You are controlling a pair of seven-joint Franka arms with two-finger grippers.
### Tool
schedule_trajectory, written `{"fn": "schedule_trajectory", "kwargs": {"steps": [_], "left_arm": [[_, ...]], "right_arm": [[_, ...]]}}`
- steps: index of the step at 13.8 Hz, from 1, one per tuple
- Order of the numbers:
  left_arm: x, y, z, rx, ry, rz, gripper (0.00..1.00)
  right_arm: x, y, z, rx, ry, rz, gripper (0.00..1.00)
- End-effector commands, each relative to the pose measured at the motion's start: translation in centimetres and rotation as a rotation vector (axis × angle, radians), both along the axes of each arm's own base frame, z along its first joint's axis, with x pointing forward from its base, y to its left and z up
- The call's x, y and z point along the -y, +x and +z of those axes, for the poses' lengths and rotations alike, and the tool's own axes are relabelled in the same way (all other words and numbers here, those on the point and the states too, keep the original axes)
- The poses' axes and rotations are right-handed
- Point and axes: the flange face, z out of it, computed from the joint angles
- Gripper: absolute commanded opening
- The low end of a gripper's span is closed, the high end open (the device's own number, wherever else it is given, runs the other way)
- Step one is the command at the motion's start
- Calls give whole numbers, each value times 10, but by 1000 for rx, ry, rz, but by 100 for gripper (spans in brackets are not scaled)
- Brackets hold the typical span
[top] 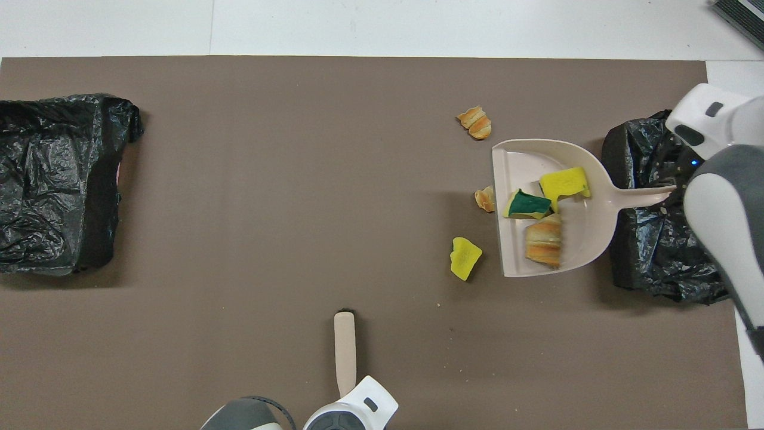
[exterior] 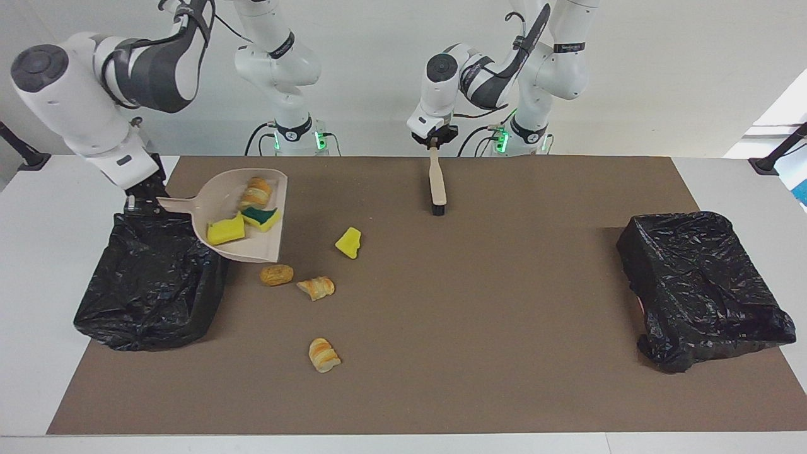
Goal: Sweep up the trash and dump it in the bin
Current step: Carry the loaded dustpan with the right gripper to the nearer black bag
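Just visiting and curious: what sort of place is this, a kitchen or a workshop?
Most likely a robotics lab: two white arms bolted at a plain table, a brown mat staged with scraps, and two bag-lined bins.

A white table [exterior: 38, 265] carries a large brown mat [exterior: 479, 302]. The wall [exterior: 662, 75] is plain white, evenly lit. Toward the left arm's end from the brush, bright light enters, perhaps from a window [exterior: 785, 107]. Black clamp stands [exterior: 778, 151] sit at the table corners.

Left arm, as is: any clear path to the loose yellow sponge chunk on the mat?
Probably yes: nothing lies between the brush and the yellow sponge chunk, but the left pincer is shut on the brush.
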Motion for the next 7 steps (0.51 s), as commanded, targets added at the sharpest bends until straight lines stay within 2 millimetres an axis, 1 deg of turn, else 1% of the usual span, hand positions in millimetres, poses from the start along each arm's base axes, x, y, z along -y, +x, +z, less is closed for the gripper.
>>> {"fn": "schedule_trajectory", "kwargs": {"steps": [1, 2, 3, 5, 6, 7], "left_arm": [[-6, -2, 2, -2, -11, 30, 44], [-3, 2, 5, -3, -17, 26, 49], [-1, 10, 8, -4, -16, 32, 51], [-6, 47, 18, -1, -32, 43, 58], [-9, 65, 28, 19, -47, 10, 66], [-15, 84, 37, 58, -51, -30, 70]], "right_arm": [[36, -7, 12, 11, -67, 87, 0], [52, -9, 15, 22, -108, 107, 0], [63, -8, 18, 40, -152, 111, 0], [79, -6, 23, 83, -214, 115, 0], [85, -5, 26, 102, -236, 112, 0], [91, -3, 30, 129, -268, 109, 0]]}}
